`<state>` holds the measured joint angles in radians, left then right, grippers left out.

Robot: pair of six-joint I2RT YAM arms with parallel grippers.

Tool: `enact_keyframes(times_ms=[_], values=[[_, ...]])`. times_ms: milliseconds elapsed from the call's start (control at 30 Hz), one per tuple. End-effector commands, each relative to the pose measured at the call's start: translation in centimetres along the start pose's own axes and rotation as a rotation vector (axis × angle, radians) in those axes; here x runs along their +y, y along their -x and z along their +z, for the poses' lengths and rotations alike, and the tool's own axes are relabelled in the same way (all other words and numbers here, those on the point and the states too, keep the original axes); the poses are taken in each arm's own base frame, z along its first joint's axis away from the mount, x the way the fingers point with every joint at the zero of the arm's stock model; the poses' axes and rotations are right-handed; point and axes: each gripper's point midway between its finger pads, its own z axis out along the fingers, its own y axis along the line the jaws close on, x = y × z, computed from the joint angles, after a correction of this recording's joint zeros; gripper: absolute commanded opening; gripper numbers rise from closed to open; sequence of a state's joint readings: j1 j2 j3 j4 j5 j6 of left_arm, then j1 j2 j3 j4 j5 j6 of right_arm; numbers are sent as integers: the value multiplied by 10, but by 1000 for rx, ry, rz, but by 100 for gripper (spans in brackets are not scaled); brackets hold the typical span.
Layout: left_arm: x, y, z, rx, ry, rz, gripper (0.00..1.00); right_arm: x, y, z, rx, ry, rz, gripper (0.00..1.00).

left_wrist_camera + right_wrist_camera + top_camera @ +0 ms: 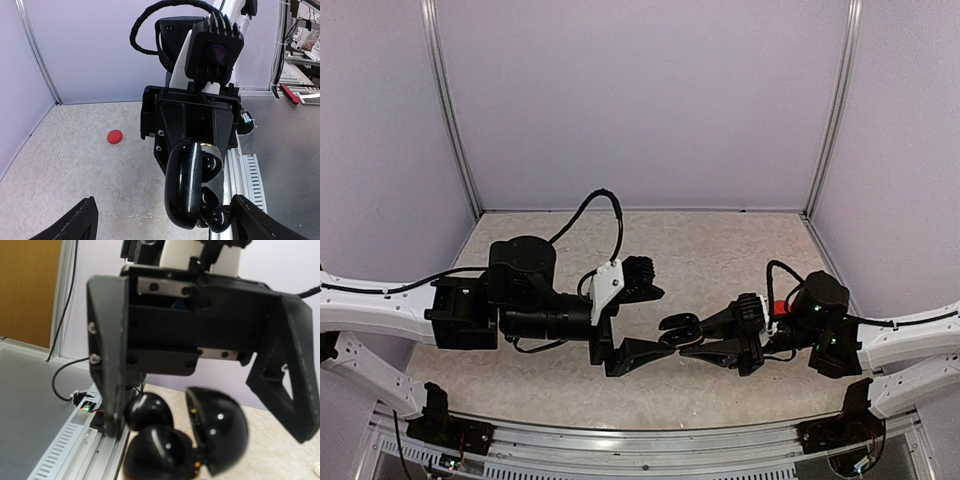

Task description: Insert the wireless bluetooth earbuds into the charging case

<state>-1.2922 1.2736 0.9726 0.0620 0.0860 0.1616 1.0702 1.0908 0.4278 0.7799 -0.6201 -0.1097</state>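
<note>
- The charging case point(186, 210) is a glossy black pebble, and it's open. It is up off the table point(75, 170), pinched at the tips of the right gripper point(688, 338).
- Its lid point(180, 185) is swung back and stands nearly on edge, a thick rounded shell with bright highlights on it.
- The black earbuds point(210, 162) show as two shiny round bulbs in the case's base, one above the other. Whether they are fully seated can't be told from here.
- The red thing point(115, 136) is a small round button, far smaller than the case. It lies alone on the pale marbled tabletop, well apart from the case.
</note>
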Motion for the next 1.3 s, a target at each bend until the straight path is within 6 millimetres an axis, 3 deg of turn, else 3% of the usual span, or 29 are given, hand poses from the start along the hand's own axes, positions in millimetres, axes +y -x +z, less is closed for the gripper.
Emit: enact_keyframes(times_ms=[0, 600, 867, 1267], values=[[10, 19, 3, -56, 46, -11, 89, 2, 19, 6, -53, 26, -29, 0], [17, 16, 12, -60, 26, -111, 89, 6, 17, 8, -46, 39, -32, 0], [-12, 21, 3, -83, -105, -19, 96, 3, 18, 6, -49, 11, -26, 0], [-22, 19, -16, -49, -137, 41, 99, 1, 17, 4, -38, -7, -26, 0]])
